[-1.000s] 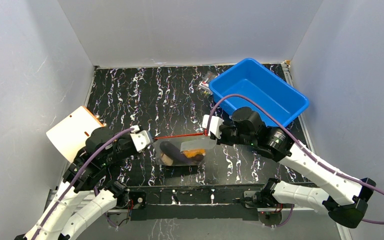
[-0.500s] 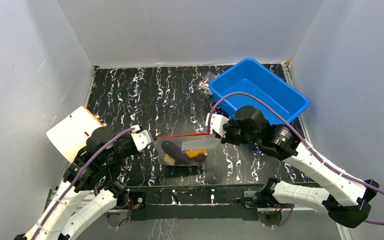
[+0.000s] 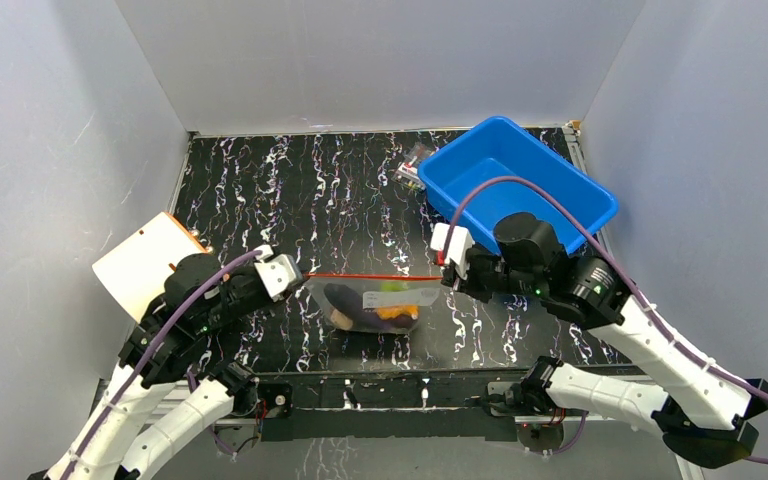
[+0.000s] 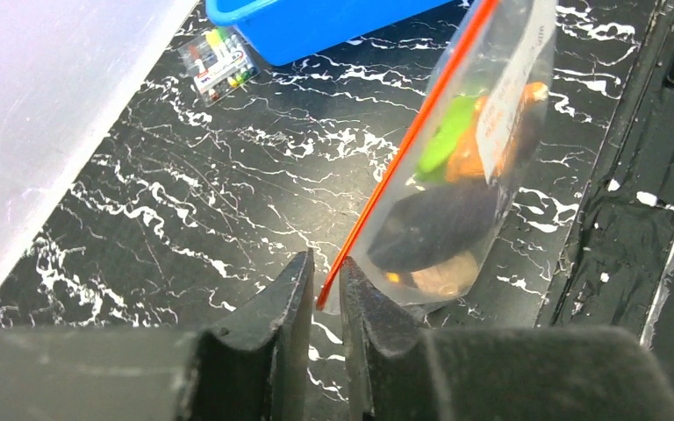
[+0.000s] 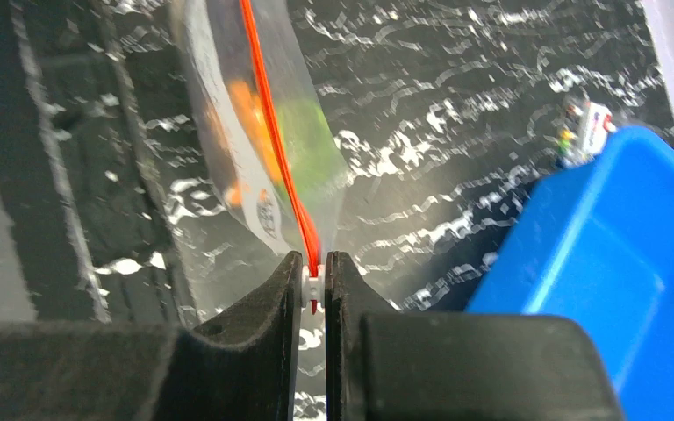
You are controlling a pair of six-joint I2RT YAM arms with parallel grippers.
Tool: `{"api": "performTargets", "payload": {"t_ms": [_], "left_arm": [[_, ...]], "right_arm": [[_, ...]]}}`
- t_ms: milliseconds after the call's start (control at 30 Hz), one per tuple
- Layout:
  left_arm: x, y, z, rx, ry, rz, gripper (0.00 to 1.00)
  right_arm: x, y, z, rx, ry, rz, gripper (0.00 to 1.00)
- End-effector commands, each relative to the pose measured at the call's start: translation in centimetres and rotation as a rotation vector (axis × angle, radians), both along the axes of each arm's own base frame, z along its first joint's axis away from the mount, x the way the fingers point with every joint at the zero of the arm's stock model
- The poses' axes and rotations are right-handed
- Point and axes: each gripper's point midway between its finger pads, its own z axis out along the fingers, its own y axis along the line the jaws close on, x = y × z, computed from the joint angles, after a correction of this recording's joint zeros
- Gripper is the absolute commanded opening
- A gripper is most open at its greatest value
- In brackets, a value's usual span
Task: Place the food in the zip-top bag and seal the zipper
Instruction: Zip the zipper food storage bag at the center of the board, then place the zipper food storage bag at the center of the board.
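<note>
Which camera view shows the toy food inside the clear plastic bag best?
The left wrist view: the toy food hangs close inside the clear plastic bag, and green, orange, dark purple and beige pieces are distinct. The top external view shows them small; the right wrist view shows only orange and green blurs.

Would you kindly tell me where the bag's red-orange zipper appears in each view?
Top external: the zipper is a thin horizontal line just below centre.
Left wrist: the zipper is a diagonal from the left end effector at bottom centre to top right.
Right wrist: the zipper is a line from the right end effector up to the top edge.
Shared landmark: the blue bin.
</note>
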Motion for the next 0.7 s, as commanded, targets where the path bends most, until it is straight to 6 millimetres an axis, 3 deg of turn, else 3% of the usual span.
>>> {"api": "performTargets", "payload": {"t_ms": [0, 200, 433, 667], "left_arm": [[-0.3, 1.1, 1.2, -0.032, -0.013, 0.057, 0.24], [-0.1, 1.1, 2.0, -0.056, -0.028, 0.069, 0.56], [0.5, 0.8, 3.5, -0.091, -0.036, 0.088, 0.70], [0.6, 1.1, 4.0, -0.137, -0.027, 0.126, 0.87]], "right_arm": [[-2.0, 3.5, 2.3, 0.247, 0.075, 0.096, 0.00], [1.4, 5.5, 1.2, 0.281, 0.033, 0.011, 0.00], [7.7, 7.3, 1.7, 0.285, -0.098, -0.138, 0.00], [14.6, 8.1, 0.4, 0.306, -0.131, -0.255, 0.00]]}}
